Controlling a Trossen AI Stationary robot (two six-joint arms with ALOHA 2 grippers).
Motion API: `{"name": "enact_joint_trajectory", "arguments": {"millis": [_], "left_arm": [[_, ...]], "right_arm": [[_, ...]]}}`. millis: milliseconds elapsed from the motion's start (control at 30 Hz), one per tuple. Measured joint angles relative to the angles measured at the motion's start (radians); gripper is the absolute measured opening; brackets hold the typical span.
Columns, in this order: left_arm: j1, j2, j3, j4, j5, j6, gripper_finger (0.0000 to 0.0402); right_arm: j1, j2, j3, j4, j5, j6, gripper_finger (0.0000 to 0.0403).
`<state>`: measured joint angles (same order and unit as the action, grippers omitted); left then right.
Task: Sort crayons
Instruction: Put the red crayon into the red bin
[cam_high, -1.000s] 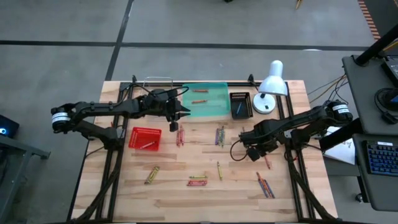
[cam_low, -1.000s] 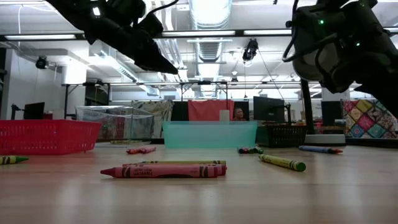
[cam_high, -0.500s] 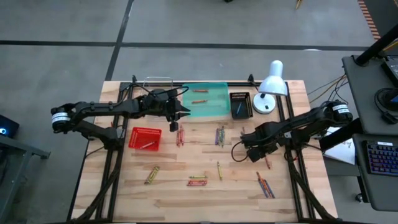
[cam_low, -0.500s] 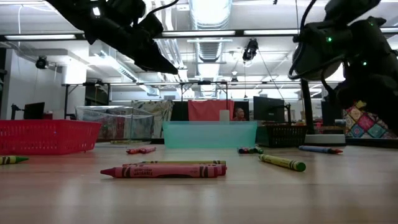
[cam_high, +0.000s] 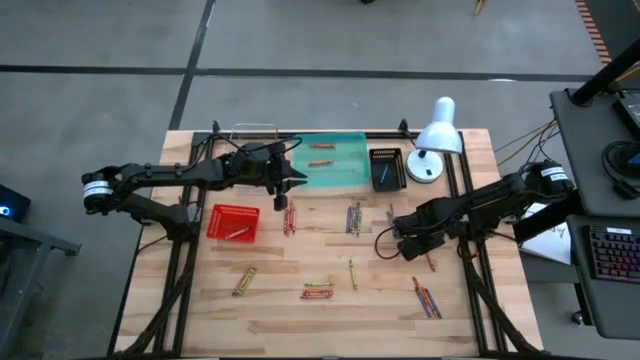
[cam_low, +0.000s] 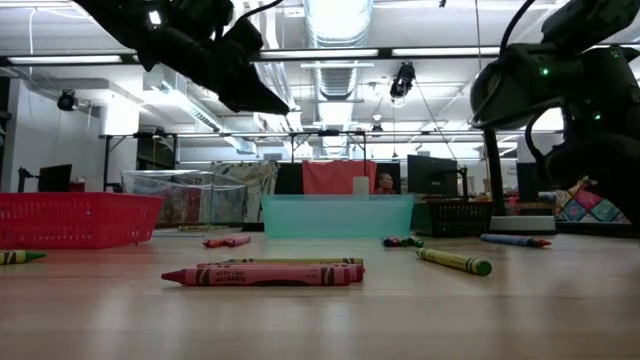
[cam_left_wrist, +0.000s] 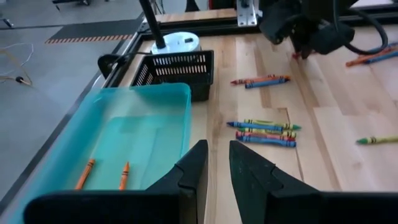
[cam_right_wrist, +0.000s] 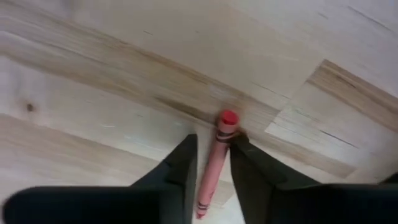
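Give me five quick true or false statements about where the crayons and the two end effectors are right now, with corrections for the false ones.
1. The translucent teal plastic tray holds two orange wax crayons. True.
2. The right end effector has a red wax crayon between its fingers. True.
3. The red mesh basket is empty. False: one crayon lies in it.
4. The left end effector grips a blue crayon. False: nothing is between its fingers, which hover by the teal tray.
5. The white desk lamp stands beside the black mesh bin. True.
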<state>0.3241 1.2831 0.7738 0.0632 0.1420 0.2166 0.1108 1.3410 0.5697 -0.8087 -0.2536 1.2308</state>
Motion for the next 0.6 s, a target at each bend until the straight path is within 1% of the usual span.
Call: {"name": "enact_joint_trajectory", "arguments": {"millis": [133, 167, 267, 367, 533, 600], "left_arm": [[0.0, 0.0, 0.0, 0.01, 0.046, -0.009, 0.0048], [0.0, 0.0, 0.0, 0.011, 0.059, -0.01, 0.0048], [0.0, 0.006, 0.0, 0.018, 0.089, -0.033, 0.0048], [0.0, 0.02, -0.004, 0.084, 0.123, -0.088, 0.005], [-0.001, 0.054, -0.01, 0.203, 0.292, -0.132, 0.0061], [-0.003, 0.07, -0.01, 0.265, 0.352, -0.156, 0.0068]], "right_arm": [[-0.002, 0.001, 0.0, 0.009, 0.002, -0.018, 0.0022], [-0.002, 0.001, 0.0, 0.008, 0.003, -0.024, 0.0017], [-0.003, -0.002, 0.014, -0.005, 0.009, -0.045, 0.0015], [-0.007, -0.014, 0.05, -0.031, 0.02, -0.072, 0.0013], [-0.014, -0.068, 0.163, -0.009, 0.099, -0.149, 0.0011], [-0.017, -0.084, 0.207, 0.031, 0.155, -0.192, 0.0011]]}}
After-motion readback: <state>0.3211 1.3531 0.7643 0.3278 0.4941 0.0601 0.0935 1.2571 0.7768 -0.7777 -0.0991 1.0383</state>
